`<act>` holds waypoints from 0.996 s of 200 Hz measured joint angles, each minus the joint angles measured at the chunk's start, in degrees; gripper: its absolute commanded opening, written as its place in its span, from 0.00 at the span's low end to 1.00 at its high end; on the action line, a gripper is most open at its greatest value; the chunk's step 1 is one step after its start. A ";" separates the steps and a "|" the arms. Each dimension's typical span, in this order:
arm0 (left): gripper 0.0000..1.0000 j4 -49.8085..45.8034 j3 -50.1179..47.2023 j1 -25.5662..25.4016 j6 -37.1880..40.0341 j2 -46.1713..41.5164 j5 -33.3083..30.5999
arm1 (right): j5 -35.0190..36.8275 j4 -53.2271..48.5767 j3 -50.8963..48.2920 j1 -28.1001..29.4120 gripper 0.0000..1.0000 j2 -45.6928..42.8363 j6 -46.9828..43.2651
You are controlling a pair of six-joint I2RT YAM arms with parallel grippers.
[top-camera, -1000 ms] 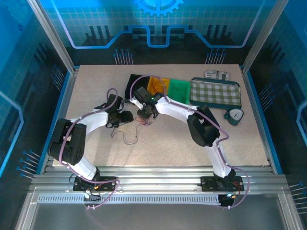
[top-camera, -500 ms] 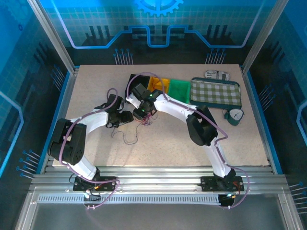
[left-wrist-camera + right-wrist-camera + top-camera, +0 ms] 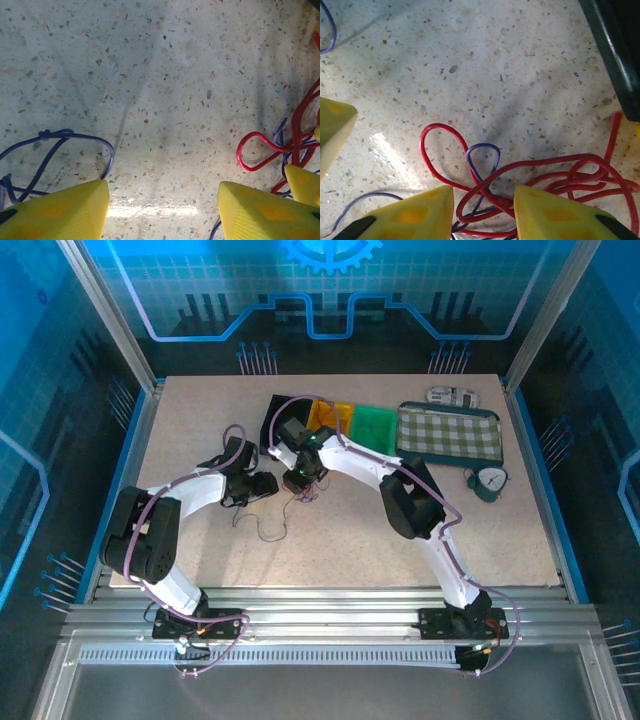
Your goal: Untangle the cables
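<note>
The cables (image 3: 298,496) are a small tangle of red and blue wires on the speckled table (image 3: 200,420), with one loose strand (image 3: 270,530) trailing toward the front. My right gripper (image 3: 299,480) is open and low over the tangle. In the right wrist view its yellow fingers (image 3: 410,215) straddle crossed red loops (image 3: 485,185) and a blue loop (image 3: 485,150). My left gripper (image 3: 263,483) is open just left of the tangle. In its wrist view there is bare table between its fingers (image 3: 60,207), a blue loop (image 3: 75,137) to the left and red wire (image 3: 295,125) to the right.
Black (image 3: 282,412), orange (image 3: 326,418) and green (image 3: 375,426) bins stand at the back, close behind the right gripper. A checkered tray (image 3: 448,432), a small white object (image 3: 452,396) and a dial gauge (image 3: 488,481) lie to the right. The black bin's wall (image 3: 617,55) is close.
The right arm's elbow has swung left and its gripper has barely shifted over the tangle. The left arm has stayed put.
</note>
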 measured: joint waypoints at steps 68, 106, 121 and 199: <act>0.58 0.00 0.76 0.00 0.00 1.18 0.02 | -1.18 0.22 -1.36 -0.33 0.29 0.00 0.81; 0.58 -0.02 0.83 0.00 0.07 1.20 0.09 | -1.53 1.75 -2.27 -0.31 0.05 -0.20 2.64; 0.58 0.02 0.83 0.00 0.22 1.20 0.70 | -1.75 4.07 -5.27 -0.48 0.00 -1.86 3.15; 0.62 8.22 -1.38 0.00 3.72 -3.06 13.73 | -22.29 18.69 -24.44 -10.69 0.00 -21.59 13.07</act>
